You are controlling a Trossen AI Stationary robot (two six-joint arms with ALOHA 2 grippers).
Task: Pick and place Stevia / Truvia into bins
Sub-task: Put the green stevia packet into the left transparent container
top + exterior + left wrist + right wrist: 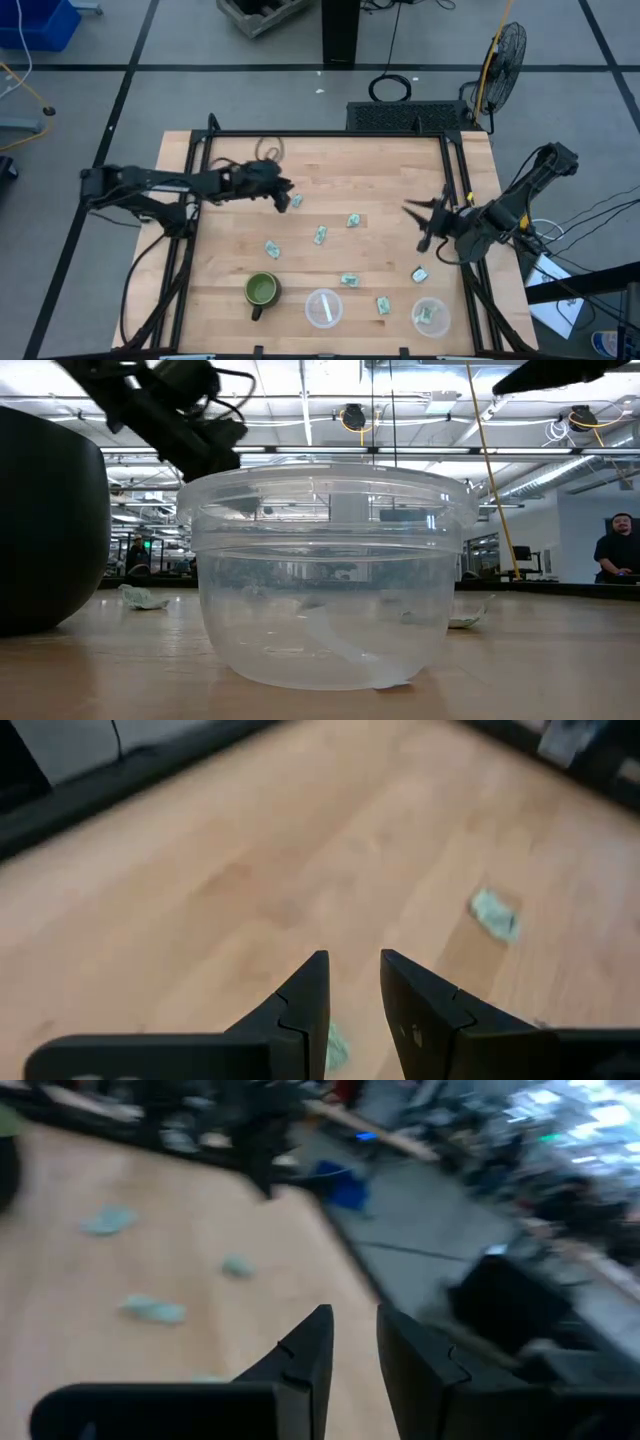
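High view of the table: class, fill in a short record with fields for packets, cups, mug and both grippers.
packets loose on the wood: seven small pale green and white sweetener packets, e.g.
cups: two round clear plastic cups; right cup holds one packet, middle cup shows one
mug: dark green mug with handle, left of the cups
left gripper: open, empty, above a packet near the table's far left
right gripper: open, empty, near the right edge

Pale green packets (321,235), clear bins (324,308), dark green mug (262,291).
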